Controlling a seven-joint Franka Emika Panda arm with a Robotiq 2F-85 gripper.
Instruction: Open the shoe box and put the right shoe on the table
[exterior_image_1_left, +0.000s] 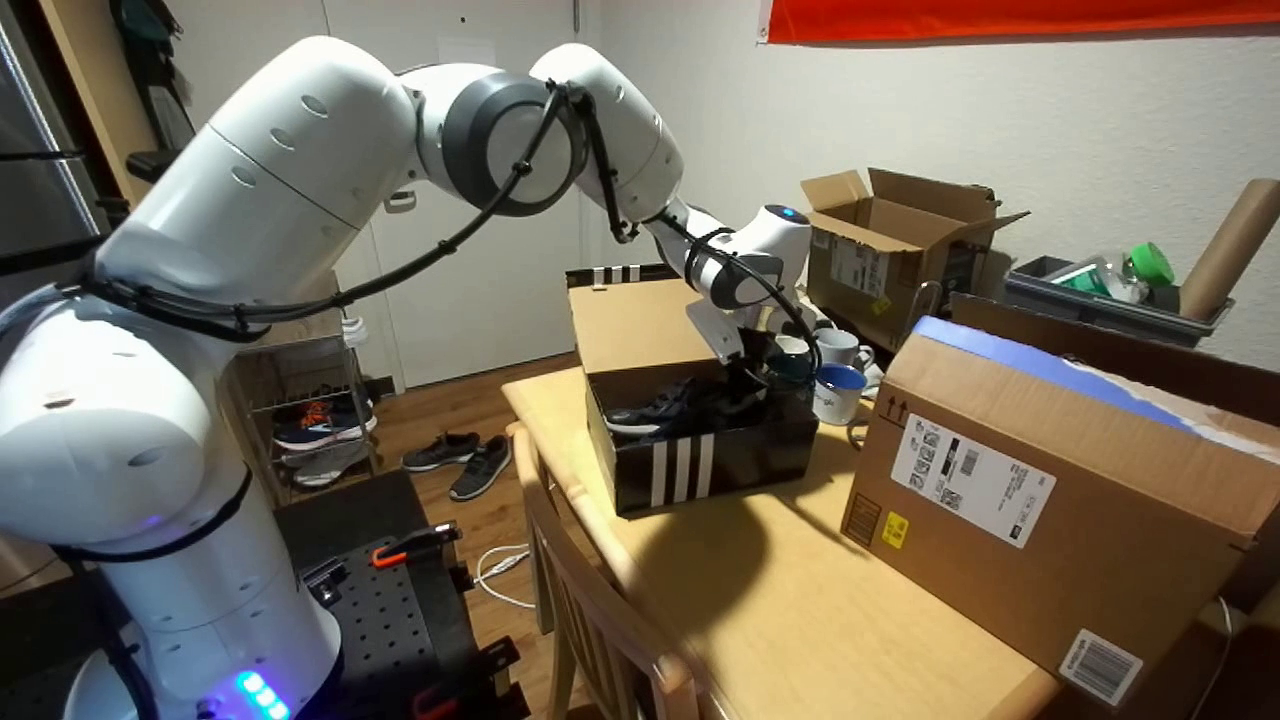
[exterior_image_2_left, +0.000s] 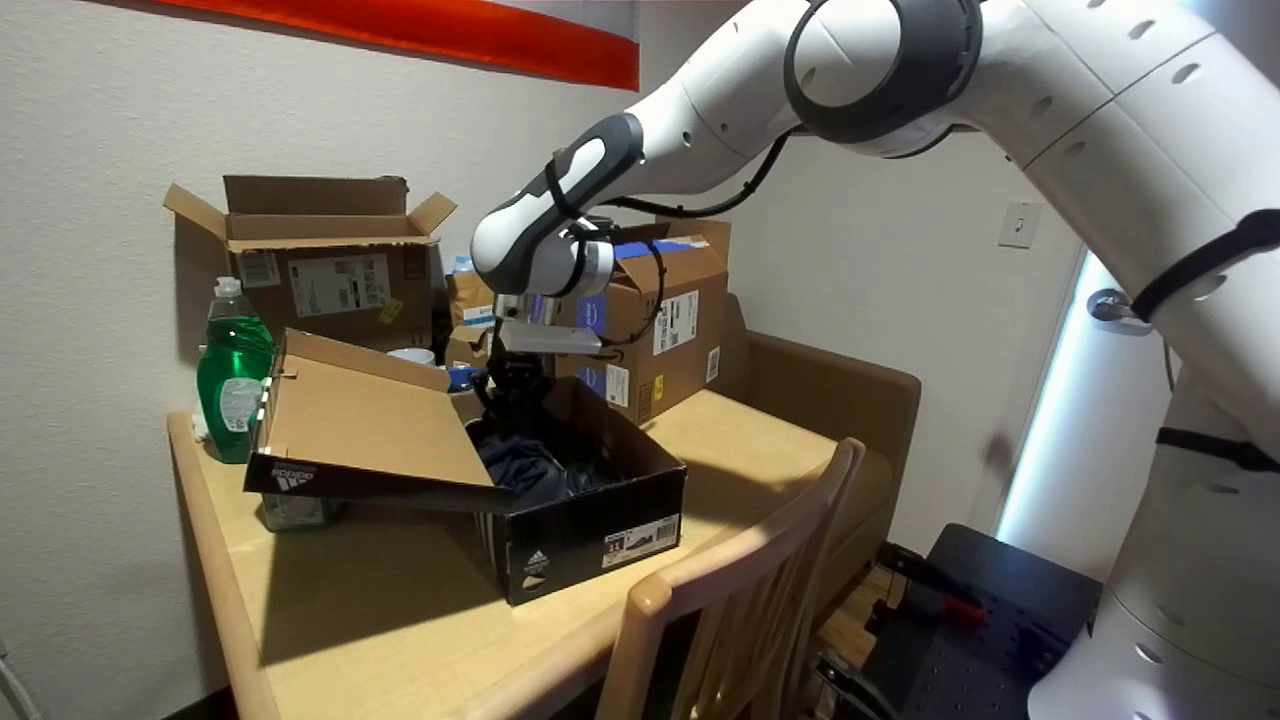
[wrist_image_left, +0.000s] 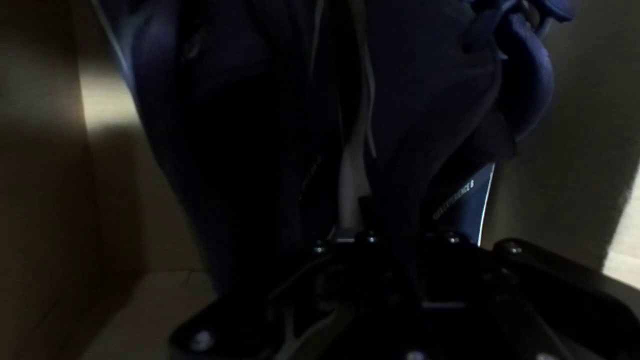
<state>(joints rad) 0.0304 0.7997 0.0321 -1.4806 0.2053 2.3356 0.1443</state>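
The black shoe box (exterior_image_1_left: 740, 468) stands on the light tan table (exterior_image_1_left: 790, 620) with its lid (exterior_image_2_left: 375, 415) flipped open, brown inside showing. Both also show in an exterior view, as the box (exterior_image_2_left: 590, 545) and table (exterior_image_2_left: 340, 630). Two dark navy shoes lie side by side in the box. In the wrist view there is a left shoe (wrist_image_left: 225, 125) and a right shoe (wrist_image_left: 430, 80). My gripper (wrist_image_left: 410, 237) reaches down into the box, its fingers close together with the right shoe's dark fabric between them. The fingertips are very dark and partly hidden in both exterior views.
A big brown shipping carton (exterior_image_1_left: 960, 540) stands beside the box. A smaller carton with flaps (exterior_image_1_left: 850, 275) and mugs (exterior_image_1_left: 838, 390) are behind it. A green soap bottle (exterior_image_2_left: 235, 370) stands near the lid. A wooden chair (exterior_image_2_left: 690, 590) is at the table edge.
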